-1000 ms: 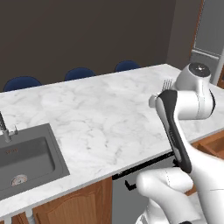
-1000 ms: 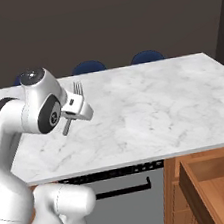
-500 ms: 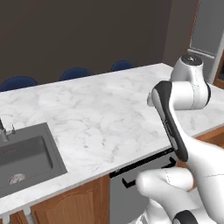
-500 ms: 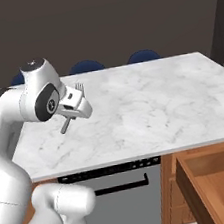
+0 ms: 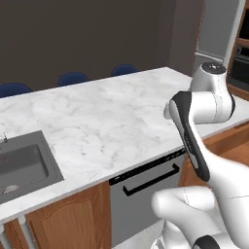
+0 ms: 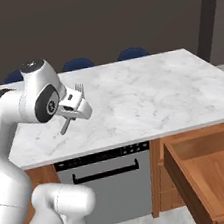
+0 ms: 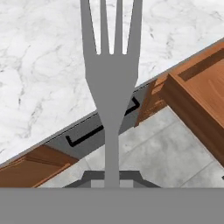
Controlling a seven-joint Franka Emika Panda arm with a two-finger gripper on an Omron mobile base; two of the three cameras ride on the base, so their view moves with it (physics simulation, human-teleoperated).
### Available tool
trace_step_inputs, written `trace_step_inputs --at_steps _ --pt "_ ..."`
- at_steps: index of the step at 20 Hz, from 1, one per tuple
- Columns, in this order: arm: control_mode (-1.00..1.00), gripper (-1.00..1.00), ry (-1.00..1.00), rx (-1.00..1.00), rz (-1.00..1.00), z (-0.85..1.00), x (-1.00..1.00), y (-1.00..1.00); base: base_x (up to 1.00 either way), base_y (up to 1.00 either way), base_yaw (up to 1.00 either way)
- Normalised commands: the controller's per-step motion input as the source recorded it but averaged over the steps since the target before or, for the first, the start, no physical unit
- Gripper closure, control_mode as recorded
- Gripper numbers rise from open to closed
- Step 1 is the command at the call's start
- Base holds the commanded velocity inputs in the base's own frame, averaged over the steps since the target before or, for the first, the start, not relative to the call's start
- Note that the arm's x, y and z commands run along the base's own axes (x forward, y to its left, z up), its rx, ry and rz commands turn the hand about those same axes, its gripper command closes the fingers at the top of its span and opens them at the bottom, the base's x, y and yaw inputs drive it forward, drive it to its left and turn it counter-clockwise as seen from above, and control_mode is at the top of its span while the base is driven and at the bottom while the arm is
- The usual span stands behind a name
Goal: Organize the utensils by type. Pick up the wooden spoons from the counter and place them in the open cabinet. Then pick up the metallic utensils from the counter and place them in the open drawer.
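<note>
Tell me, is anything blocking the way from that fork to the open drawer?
Nothing visible does. The tool holds the fork above the counter edge, and the drawer stands open, lower down to one side, with bare wood inside.

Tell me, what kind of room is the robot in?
It looks like a kitchen. There is a big white marble counter with a sink set in it, a dishwasher underneath, and an open wooden drawer. The gripper holds a metal fork.

Both base views look forward and down from behind the arm, sharing the counter (image 5: pixel 97 121) (opposite sides). Hand view sits close along the fork (image 7: pixel 111 83), facing the floor.
</note>
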Motion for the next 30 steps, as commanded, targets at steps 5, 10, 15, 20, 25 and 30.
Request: trace_step_inputs --at_steps 5,10,15,20,25,30 --pt "1.0 1.0 0.0 0.0 0.0 0.0 0.0 0.0 -0.26 0.0 -0.13" --pt "1.0 1.0 0.0 0.0 0.0 0.0 0.0 0.0 -0.35 -0.04 -0.46" --pt "1.0 1.0 0.0 0.0 0.0 0.0 0.0 0.0 -0.11 0.0 -0.66" --pt "1.0 1.0 0.0 0.0 0.0 0.0 0.0 0.0 0.0 0.01 -0.6" --pt "1.0 1.0 0.0 0.0 0.0 0.0 0.0 0.0 0.0 0.09 -0.57" --pt "1.0 1.0 0.0 0.0 0.0 0.0 0.0 0.0 0.0 0.3 -0.5"
